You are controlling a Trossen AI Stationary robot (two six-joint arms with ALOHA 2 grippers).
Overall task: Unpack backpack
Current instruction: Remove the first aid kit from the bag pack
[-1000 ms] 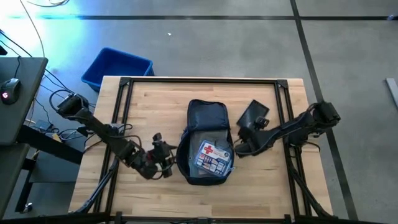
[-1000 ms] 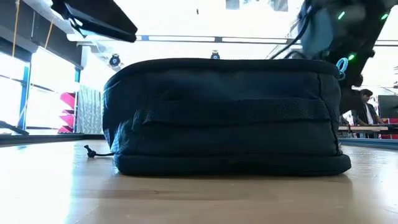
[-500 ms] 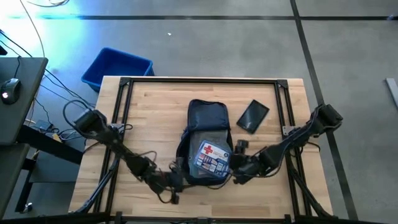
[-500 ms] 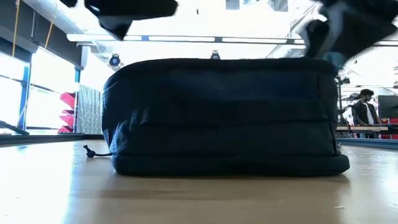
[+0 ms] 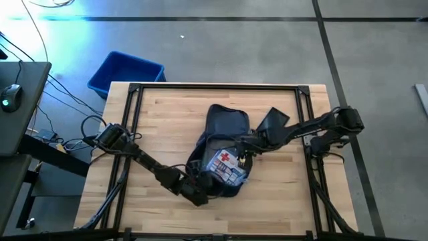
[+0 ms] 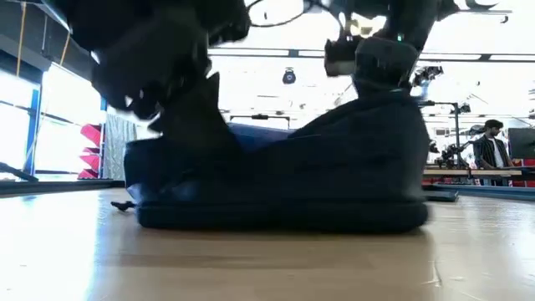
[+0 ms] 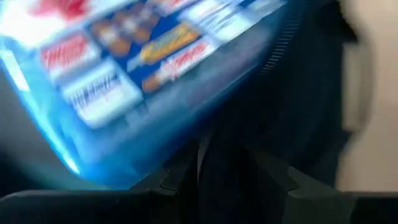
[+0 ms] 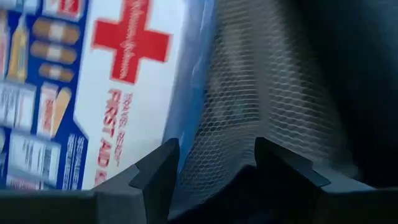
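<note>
Inside soft navy fabric backpack (image 5: 224, 127), glossy boxy first-aid kit (image 5: 224, 167), mesh lining (image 8: 249, 106).

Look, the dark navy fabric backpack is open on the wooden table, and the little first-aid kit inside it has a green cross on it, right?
Nearly. The cross on the small blue and white first-aid kit is red, not green; the right wrist view shows it clearly. The rest holds: the dark navy fabric backpack lies open on the wooden table with the kit inside it.
</note>
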